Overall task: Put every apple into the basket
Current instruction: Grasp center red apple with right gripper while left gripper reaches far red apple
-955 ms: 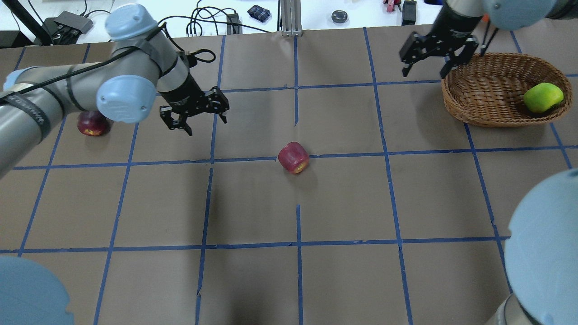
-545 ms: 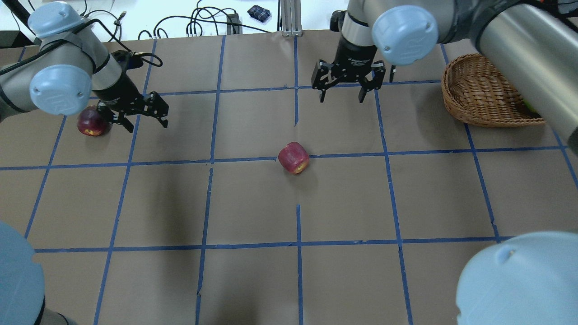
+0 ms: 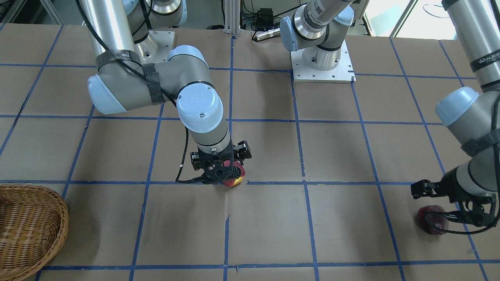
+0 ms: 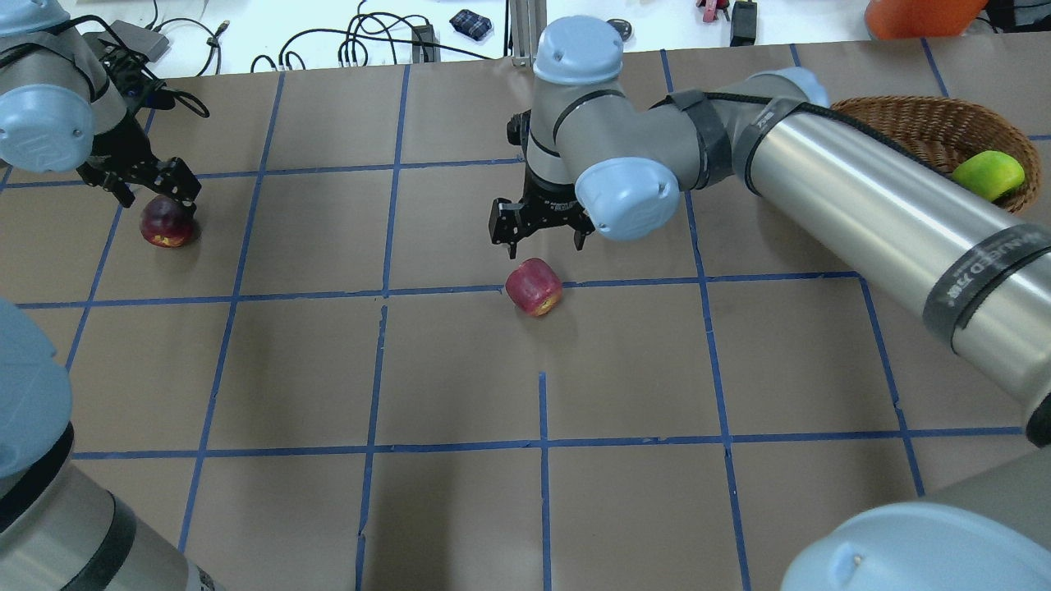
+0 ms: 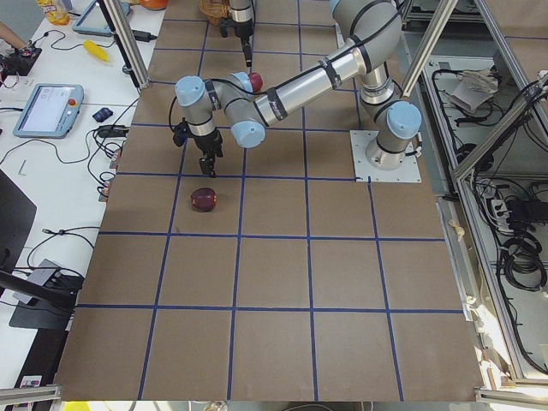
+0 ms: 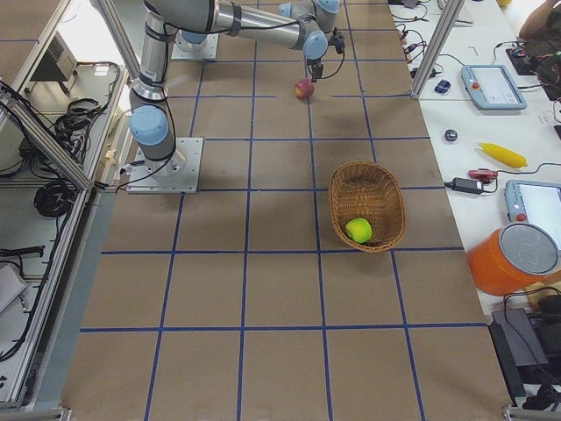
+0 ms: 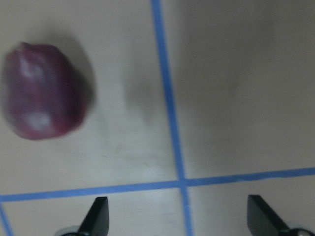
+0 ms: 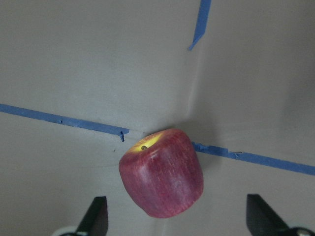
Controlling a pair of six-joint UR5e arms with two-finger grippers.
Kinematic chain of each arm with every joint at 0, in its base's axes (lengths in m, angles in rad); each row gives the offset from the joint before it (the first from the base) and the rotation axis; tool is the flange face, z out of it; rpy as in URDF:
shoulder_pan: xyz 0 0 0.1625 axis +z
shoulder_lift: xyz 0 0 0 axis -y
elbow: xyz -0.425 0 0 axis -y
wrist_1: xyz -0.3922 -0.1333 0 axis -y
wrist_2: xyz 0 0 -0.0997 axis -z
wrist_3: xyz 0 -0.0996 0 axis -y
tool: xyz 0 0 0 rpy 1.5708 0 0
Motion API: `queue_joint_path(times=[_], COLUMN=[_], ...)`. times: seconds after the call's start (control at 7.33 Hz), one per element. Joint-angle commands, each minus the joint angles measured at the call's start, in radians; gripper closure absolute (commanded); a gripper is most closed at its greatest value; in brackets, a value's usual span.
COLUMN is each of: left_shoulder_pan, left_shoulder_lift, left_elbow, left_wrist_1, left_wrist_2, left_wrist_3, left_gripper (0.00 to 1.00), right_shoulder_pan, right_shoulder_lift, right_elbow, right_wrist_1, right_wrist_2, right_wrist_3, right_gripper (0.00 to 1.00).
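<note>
The red apple with a yellow patch (image 4: 534, 287) lies mid-table, also in the right wrist view (image 8: 162, 179). My right gripper (image 4: 540, 234) is open and hovers just above and behind it; in the front view (image 3: 219, 167) it partly hides the apple (image 3: 235, 179). The dark maroon apple (image 4: 167, 226) lies at the far left. My left gripper (image 4: 156, 195) is open just beyond it; in the left wrist view the apple (image 7: 44, 91) sits left of the fingers' gap. The yellow-green apple (image 4: 988, 175) lies in the wicker basket (image 4: 920, 123).
The right arm's long link (image 4: 862, 205) crosses over the table between the basket and the middle. Cables and small items (image 4: 386, 37) lie beyond the far edge. An orange container (image 6: 513, 259) stands past the basket. Blue tape lines grid the brown table.
My right gripper swung from beside the basket leftward and down to the red apple. My left gripper moved left to the maroon apple. Both stayed open; the apples did not move.
</note>
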Motion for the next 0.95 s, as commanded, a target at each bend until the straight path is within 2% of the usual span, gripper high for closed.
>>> queue_joint_path(times=[0.0, 0.27, 0.41, 0.55, 0.82], left_shoulder_pan=[0.045, 0.073, 0.077, 0.079, 0.079], left_shoulder_lift=[-0.087, -0.127, -0.142, -0.142, -0.142], left_elbow=[0.06, 0.056, 0.057, 0.069, 0.069], left_wrist_1=[0.076, 0.099, 0.095, 0.083, 0.083], left_wrist_2=[0.025, -0.003, -0.076, -0.098, -0.101], left_wrist_3=[0.068, 0.088, 0.084, 0.081, 0.081], left_gripper=[0.0, 0.0, 0.0, 0.0, 0.0], right_shoulder_pan=[0.012, 0.026, 0.026, 0.026, 0.026], right_shoulder_lift=[0.025, 0.042, 0.06, 0.081, 0.106], right_elbow=[0.044, 0.042, 0.042, 0.039, 0.041], right_wrist_1=[-0.048, -0.046, -0.049, -0.072, -0.102], right_wrist_2=[0.002, 0.002, 0.002, 0.011, 0.014], right_wrist_3=[-0.018, -0.022, -0.028, -0.038, -0.039], right_gripper=[0.0, 0.0, 0.0, 0.0, 0.0])
